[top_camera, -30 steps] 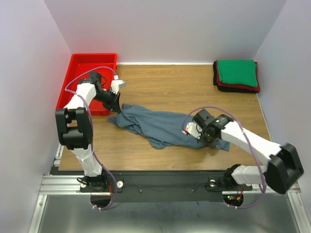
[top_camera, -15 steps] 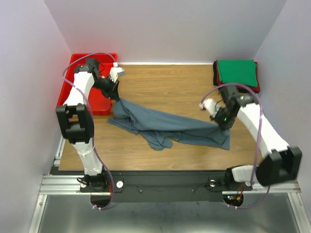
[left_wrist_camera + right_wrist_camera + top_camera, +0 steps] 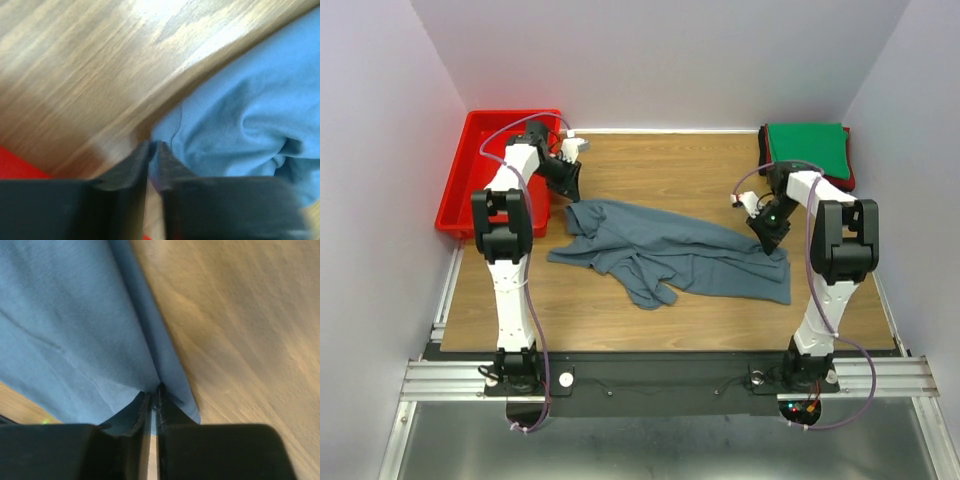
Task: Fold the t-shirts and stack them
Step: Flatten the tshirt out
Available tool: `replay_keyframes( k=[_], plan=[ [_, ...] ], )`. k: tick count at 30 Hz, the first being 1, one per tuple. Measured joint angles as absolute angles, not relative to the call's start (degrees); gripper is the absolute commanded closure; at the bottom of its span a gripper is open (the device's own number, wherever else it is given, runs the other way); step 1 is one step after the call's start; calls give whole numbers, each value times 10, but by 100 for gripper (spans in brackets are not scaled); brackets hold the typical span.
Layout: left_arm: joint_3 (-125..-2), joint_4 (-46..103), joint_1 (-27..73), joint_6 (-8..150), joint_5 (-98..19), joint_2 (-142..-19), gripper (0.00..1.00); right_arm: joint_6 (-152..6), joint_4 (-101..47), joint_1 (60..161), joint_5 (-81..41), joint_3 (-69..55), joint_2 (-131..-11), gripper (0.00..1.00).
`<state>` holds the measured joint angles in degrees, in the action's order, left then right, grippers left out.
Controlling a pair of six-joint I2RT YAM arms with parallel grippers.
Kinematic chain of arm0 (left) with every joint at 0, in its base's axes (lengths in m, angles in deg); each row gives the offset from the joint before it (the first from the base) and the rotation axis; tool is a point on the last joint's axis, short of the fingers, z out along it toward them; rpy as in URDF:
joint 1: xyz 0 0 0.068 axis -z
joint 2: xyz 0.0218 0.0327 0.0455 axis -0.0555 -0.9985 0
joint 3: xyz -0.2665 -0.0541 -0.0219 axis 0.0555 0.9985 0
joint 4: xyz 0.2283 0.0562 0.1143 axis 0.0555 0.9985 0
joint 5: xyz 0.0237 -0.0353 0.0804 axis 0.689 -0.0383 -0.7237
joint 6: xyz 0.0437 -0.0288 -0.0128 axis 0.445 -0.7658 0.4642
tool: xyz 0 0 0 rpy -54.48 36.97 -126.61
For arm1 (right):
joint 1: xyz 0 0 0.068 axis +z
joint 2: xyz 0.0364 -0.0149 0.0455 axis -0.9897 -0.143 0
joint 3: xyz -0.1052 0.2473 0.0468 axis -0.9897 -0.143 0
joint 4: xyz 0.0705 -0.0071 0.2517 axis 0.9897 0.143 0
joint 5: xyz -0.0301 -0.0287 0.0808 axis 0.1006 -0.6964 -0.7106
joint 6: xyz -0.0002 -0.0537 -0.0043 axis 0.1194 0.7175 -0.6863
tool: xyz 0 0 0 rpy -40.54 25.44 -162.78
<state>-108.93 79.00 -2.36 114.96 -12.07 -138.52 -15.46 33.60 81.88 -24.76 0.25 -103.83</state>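
Well, the blue-grey t-shirt [image 3: 680, 255] lies crumpled and half spread across the middle of the table [image 3: 660, 165]. Its long axis runs on a slant, from the far left corner near the red tray [image 3: 495, 125] down to the near right. The far-left end points at the left gripper [image 3: 570, 185], the wider near-right end lies under the right gripper [image 3: 772, 238].

From its wrist view, the right gripper has its fingers clamped tight on a raised fold of the cloth at that end. The left gripper's fingers stand nearly together, with only a thin slit between them right at the shirt's hem; whether they grip the hem I cannot tell.

At the far right corner sits the folded stack [image 3: 807, 150], green on top of red and black, well apart from the spread shirt.
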Motion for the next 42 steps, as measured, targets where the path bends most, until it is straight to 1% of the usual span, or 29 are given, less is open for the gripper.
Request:
replay_keyframes(
  k=[1, 2, 3, 4, 5, 6, 10, 13, 15, 17, 19, 20, 22, 26, 31, 40, 42],
  plan=[
    [-1081, 783, -21, 1146, -124, -1383, 58, -159, 337, 818, -248, 12, -1049, 65],
    [-1073, 777, -20, 1144, -127, -1381, 54, -164, 339, 817, -247, 19, -1053, 59],
    [-1057, 765, -16, 1140, -131, -1374, 45, -168, 339, 815, -248, 29, -1054, 54],
    [-1040, 759, -15, 1138, -133, -1364, 45, -172, 336, 815, -247, 39, -1054, 49],
    [-1027, 760, -13, 1135, -134, -1354, 44, -177, 336, 813, -246, 50, -1054, 36],
    [-1018, 760, -12, 1135, -135, -1346, 44, -181, 332, 812, -246, 63, -1054, 35],
    [-992, 759, -17, 1134, -137, -1281, 44, -195, 328, 810, -246, 81, -1026, 35],
    [-976, 758, -22, 1134, -128, -1214, 44, -196, 346, 809, -251, 80, -972, 35],
    [-957, 759, -26, 1136, -111, -1166, 44, -194, 356, 809, -253, 71, -936, 37],
    [-937, 758, -27, 1137, -94, -1133, 45, -194, 363, 810, -251, 47, -903, 49],
    [-919, 757, -26, 1141, -78, -1113, 48, -196, 373, 809, -249, 21, -886, 67],
    [-904, 756, -25, 1143, -69, -1103, 48, -192, 378, 809, -247, 9, -885, 74],
    [-884, 757, -25, 1147, -58, -1100, 49, -197, 382, 809, -242, -13, -890, 76],
    [-851, 761, -24, 1150, -48, -1100, 49, -191, 371, 810, -228, -62, -896, 75],
    [-849, 764, -24, 1154, -44, -1100, 49, -175, 340, 810, -210, -112, -896, 70],
    [-849, 765, -24, 1155, -43, -1100, 49, -142, 279, 816, -192, -136, -896, 62],
    [-849, 766, -24, 1155, -43, -1101, 49, -134, 265, 822, -189, -143, -896, 61]
  ],
)
